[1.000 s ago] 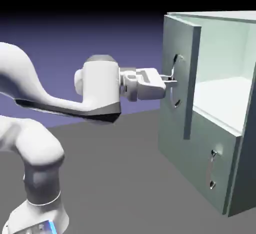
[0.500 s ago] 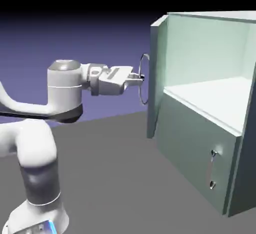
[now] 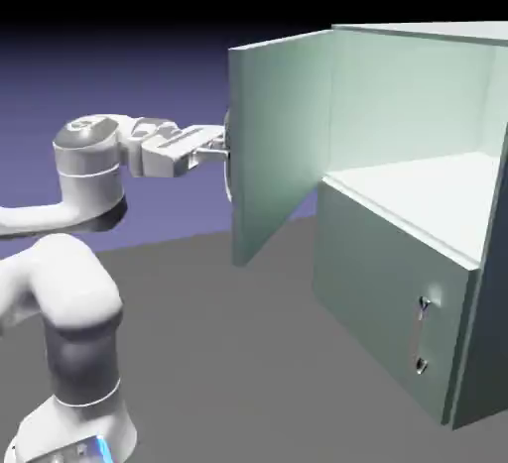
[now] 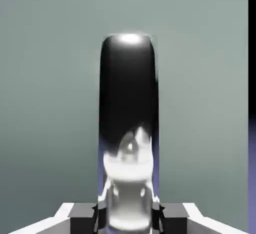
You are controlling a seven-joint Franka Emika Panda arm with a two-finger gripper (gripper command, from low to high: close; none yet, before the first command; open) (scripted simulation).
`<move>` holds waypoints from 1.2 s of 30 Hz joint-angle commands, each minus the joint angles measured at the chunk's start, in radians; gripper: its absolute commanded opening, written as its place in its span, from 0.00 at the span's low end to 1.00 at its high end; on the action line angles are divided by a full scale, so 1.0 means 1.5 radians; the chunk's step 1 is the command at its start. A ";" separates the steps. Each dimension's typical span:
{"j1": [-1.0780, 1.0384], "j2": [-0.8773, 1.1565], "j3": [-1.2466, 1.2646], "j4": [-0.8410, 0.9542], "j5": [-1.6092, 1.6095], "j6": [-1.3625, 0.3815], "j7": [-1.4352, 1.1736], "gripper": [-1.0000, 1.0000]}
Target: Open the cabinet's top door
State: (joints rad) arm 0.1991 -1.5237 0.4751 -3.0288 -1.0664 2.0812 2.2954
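One big pale grey-green cabinet point(image 3: 392, 283) fills the exterior view's right side, its upper compartment wide open to view, with pale inner walls and a bright, nearly white compartment floor point(image 3: 417, 198). Next in size comes the white robot arm point(image 3: 79, 288), rising from the lower left corner of the exterior view, bending back on itself and reaching right toward the cabinet at the height of the upper compartment. The top door point(image 3: 283, 144) stands swung well out from the cabinet's far front edge, upright, its inner face toward the camera and its free edge pointing to the exterior view's left, close to the arm. Below the open compartment, the shorter lower panel point(image 3: 387, 288) sits closed against the front. The gripper point(image 3: 226, 144) reaches the outer side of the top door near its free edge, closed on the long curved handle point(image 4: 128, 102); in the hand view the shiny bar runs upright between the two grey fingertips point(image 4: 174, 218), with the flat grey-green door face behind it. Most of that handle is hidden by the door in the exterior view. Smallest is the thin silver handle point(image 3: 421, 335) on the lower panel, set upright toward the panel's near edge.
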 commanded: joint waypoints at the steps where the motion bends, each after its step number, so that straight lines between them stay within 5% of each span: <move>1: 0.005 0.005 0.024 0.008 0.023 -0.023 0.000 0.00; 11: -0.041 0.101 0.266 0.167 0.235 -0.256 0.014 0.00; 36: -0.532 0.169 0.590 0.767 0.434 -0.720 -0.039 0.00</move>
